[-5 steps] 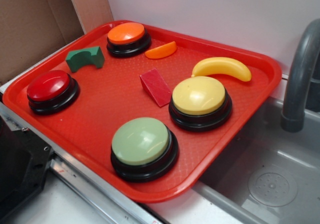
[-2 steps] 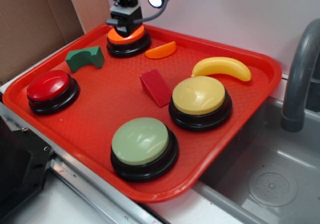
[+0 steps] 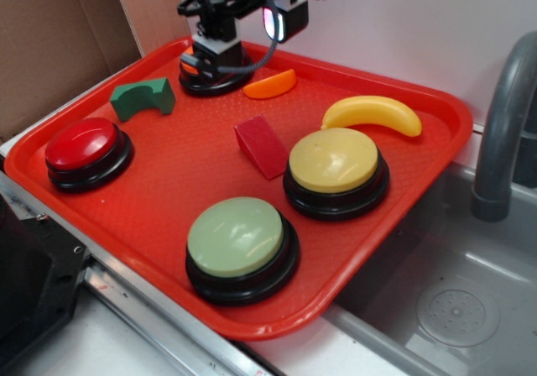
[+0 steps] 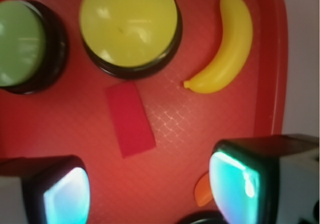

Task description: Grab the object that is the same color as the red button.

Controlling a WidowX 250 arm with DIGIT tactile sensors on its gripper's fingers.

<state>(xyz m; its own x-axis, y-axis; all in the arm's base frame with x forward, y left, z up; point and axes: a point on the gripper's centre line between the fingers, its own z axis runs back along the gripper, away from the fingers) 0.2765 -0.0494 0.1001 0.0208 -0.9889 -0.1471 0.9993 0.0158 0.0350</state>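
The dark-red wedge block point(image 3: 262, 145) lies in the middle of the red tray point(image 3: 382, 225), just left of the yellow button. In the wrist view the wedge point(image 4: 130, 118) is ahead of the fingers and apart from them. The red button point(image 3: 82, 145) stands at the tray's left edge and is out of the wrist view. My gripper point(image 3: 243, 44) hangs over the tray's far side, above the orange button point(image 3: 197, 70). In the wrist view the gripper point(image 4: 150, 194) is open and empty, with its lit pads point(image 4: 235, 184) wide apart.
An orange slice piece point(image 3: 270, 85) lies just right of the gripper. A green arch block point(image 3: 143, 97) sits at the far left and a yellow banana point(image 3: 373, 113) at the far right. The yellow button point(image 3: 336, 162) and pale-green button point(image 3: 237, 237) stand nearer. A grey sink point(image 3: 453, 309) and faucet point(image 3: 503, 124) are on the right.
The gripper has come into view from the top and moved down and a little right over the orange button. Nothing on the tray has moved.
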